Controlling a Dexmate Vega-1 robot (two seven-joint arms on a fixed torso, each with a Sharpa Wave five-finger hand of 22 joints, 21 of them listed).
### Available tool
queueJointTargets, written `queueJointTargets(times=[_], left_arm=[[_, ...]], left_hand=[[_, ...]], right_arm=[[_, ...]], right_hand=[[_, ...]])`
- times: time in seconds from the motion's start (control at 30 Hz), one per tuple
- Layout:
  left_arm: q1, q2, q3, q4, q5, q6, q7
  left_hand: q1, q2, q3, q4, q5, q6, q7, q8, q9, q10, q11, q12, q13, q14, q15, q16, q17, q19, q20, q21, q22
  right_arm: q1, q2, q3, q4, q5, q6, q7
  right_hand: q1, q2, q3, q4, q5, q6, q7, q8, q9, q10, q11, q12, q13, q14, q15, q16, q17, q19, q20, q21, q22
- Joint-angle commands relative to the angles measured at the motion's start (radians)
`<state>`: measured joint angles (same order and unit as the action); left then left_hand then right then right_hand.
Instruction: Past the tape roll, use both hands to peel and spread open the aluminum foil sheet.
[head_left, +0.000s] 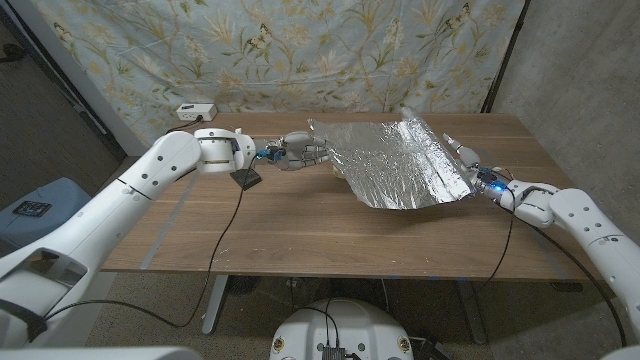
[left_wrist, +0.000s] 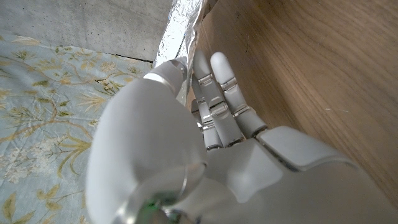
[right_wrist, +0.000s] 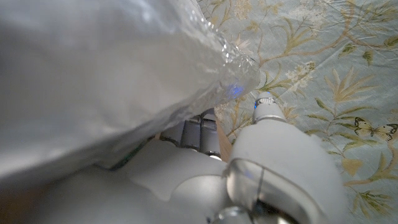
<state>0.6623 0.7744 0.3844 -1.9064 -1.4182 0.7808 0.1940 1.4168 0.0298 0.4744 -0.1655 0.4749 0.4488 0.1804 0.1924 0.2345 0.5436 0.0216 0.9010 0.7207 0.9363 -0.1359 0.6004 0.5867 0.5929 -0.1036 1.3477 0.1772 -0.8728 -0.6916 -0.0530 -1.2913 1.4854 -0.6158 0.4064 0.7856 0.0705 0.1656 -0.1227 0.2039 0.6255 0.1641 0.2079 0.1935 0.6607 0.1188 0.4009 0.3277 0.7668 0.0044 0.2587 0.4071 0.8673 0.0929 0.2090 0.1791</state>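
- Holding the crinkled silver aluminum foil sheet (head_left: 398, 163) stretched between both hands, you have it spread over the far middle of the brown wooden worktop (head_left: 300, 225), with its near edge sagging toward the wood.
- Your left hand (head_left: 297, 151) pinches the sheet's left corner; in the left wrist view the foil edge (left_wrist: 180, 31) sits between thumb and fingers (left_wrist: 217, 93) right at the fingertips, so it looks like a shallow hold. Pull wider and that corner may slip out or tear.
- Your right hand (head_left: 464, 163) has its fingers closed on the right edge; in the right wrist view the foil (right_wrist: 112, 81) drapes over it and hides the contact, so I can't judge how secure it is.
- Watch the tension: thin foil rips at a pinch point if the hands move apart unevenly.
- Mind the sagging near edge, which could catch the worktop and fold under.
- Keep clear of the small black box (head_left: 246, 178) and its cable by your left wrist.
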Motion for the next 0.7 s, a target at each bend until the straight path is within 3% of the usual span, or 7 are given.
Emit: queueJointTargets(times=[0.03,0.7], left_arm=[[0.000,0.016,0.000,-0.011,-0.002,-0.002,-0.011],[-0.015,0.043,-0.001,-0.035,0.002,0.016,-0.016]], left_hand=[[0.003,-0.010,0.008,0.000,0.003,0.023,0.024,-0.002,0.002,0.083,-0.072,-0.004,0.003,0.050,-0.044,0.004,0.002,0.004,-0.002,0.001,-0.001],[0.005,-0.012,0.008,-0.002,0.003,0.023,0.024,-0.002,0.003,0.086,-0.071,-0.007,0.002,0.050,-0.044,0.006,0.005,0.006,-0.003,0.002,-0.001]], right_arm=[[0.014,0.005,0.002,0.023,-0.010,0.005,0.008],[0.014,0.029,0.016,0.053,-0.019,0.036,0.026]], right_hand=[[-0.001,0.008,0.005,-0.008,0.000,0.011,-0.002,0.006,0.002,0.009,-0.001,-0.006,0.004,0.004,-0.005,0.008,0.002,0.005,-0.004,-0.003,0.002],[-0.003,0.009,0.003,-0.008,0.000,0.024,-0.009,0.010,0.003,0.023,-0.014,-0.009,0.008,0.003,-0.018,0.011,0.007,0.000,-0.008,-0.004,0.002]])
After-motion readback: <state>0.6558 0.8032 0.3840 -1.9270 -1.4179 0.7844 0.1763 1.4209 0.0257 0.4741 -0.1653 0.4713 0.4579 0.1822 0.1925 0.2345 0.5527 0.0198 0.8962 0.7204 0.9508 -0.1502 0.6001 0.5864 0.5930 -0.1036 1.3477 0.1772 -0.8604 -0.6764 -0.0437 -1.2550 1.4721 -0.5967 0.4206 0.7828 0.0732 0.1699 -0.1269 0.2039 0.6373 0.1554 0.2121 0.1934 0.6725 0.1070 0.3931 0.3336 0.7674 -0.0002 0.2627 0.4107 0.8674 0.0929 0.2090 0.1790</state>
